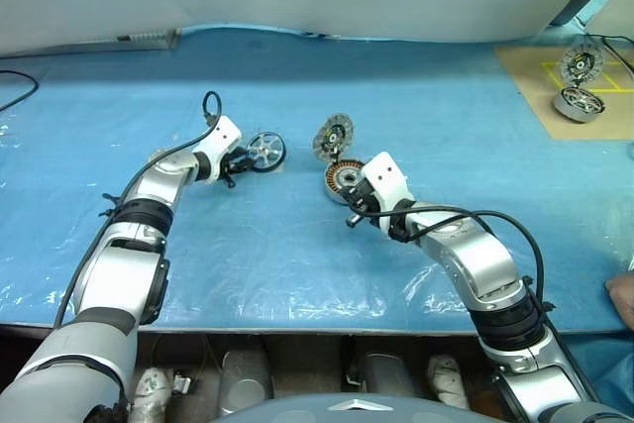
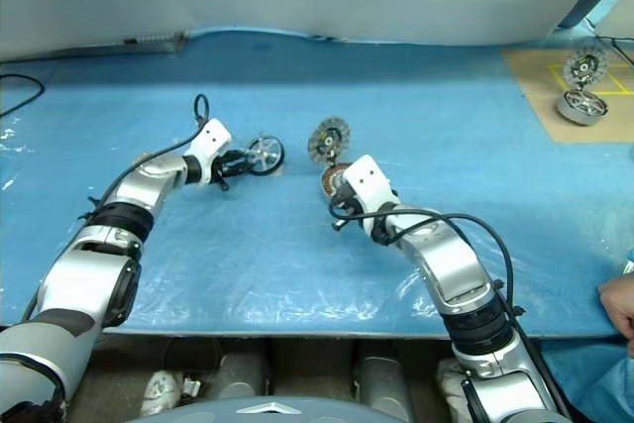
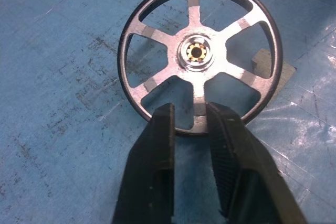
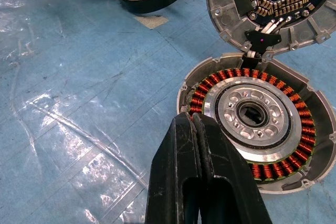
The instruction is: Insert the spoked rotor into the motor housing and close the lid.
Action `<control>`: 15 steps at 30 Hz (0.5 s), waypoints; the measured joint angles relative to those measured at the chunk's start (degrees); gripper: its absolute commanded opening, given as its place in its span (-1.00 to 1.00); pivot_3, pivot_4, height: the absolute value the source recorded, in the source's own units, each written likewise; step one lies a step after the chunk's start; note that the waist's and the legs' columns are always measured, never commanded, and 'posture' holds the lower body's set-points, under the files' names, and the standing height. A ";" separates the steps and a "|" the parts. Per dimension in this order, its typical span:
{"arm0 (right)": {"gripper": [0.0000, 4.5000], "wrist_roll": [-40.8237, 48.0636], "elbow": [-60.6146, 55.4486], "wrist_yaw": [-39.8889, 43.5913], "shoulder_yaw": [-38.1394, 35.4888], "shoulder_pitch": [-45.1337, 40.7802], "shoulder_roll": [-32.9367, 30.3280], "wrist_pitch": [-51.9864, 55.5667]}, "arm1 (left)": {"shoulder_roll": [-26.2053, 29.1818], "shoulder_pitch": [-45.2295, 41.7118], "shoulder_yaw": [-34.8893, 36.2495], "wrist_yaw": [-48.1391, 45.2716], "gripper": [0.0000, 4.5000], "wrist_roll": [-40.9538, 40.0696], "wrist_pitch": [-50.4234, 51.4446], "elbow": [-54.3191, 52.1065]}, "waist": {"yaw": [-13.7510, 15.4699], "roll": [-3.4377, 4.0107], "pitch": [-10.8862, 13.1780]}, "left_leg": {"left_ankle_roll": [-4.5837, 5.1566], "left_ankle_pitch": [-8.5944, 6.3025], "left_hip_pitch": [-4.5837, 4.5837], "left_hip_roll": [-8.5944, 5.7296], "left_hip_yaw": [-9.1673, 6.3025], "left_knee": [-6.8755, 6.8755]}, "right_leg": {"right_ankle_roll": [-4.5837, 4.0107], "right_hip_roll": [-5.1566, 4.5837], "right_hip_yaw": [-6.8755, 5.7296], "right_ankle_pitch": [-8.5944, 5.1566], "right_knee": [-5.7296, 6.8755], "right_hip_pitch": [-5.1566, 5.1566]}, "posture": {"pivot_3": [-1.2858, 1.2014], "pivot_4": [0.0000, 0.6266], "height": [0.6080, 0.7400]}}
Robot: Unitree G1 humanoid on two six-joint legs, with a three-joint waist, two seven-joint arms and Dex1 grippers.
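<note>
We are closing on the spoked rotor (image 3: 198, 53) at its near rim with the left tool (image 3: 190, 120) — it lies tilted on the sheet; right tool (image 4: 195, 129), clenched empty, is steadying the motor housing (image 4: 254, 129).

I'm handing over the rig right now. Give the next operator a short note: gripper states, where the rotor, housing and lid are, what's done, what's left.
Left gripper: fingers closing on the lower rim of the spoked rotor, which lies face up, a little tilted, on the blue sheet; a firm grip is not confirmed.
Right gripper: shut, empty, its tips at the near rim of the motor housing.
Housing sits open, copper windings exposed, to the right of the rotor. The lid stands up at its far edge.
Done: nothing is inserted.
Left: secure the rotor, carry it right, seat it in the housing, fold the lid down.
</note>
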 measured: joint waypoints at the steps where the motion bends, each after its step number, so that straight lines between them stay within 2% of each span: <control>1: -1.00 0.00 0.00 0.00 0.00 0.00 0.02 0.00 | 0.00 0.00 -0.06 0.01 -0.98 0.02 0.00 0.02 | 0.00 0.00 0.00 | 0.00 0.00 0.00 0.00 0.00 0.00 | 0.00 0.00 0.00 0.00 0.00 0.00 | 0.03 -0.52 1.00; 15: -1.00 0.00 0.02 -0.18 -0.10 -0.02 0.16 0.00 | 0.17 -0.04 -0.08 -0.54 -0.99 -0.03 0.02 0.00 | -0.02 0.00 0.00 | 0.00 0.00 -0.01 0.00 0.00 -0.03 | 0.00 0.00 0.00 0.00 -0.05 0.00 | 0.03 -0.52 1.00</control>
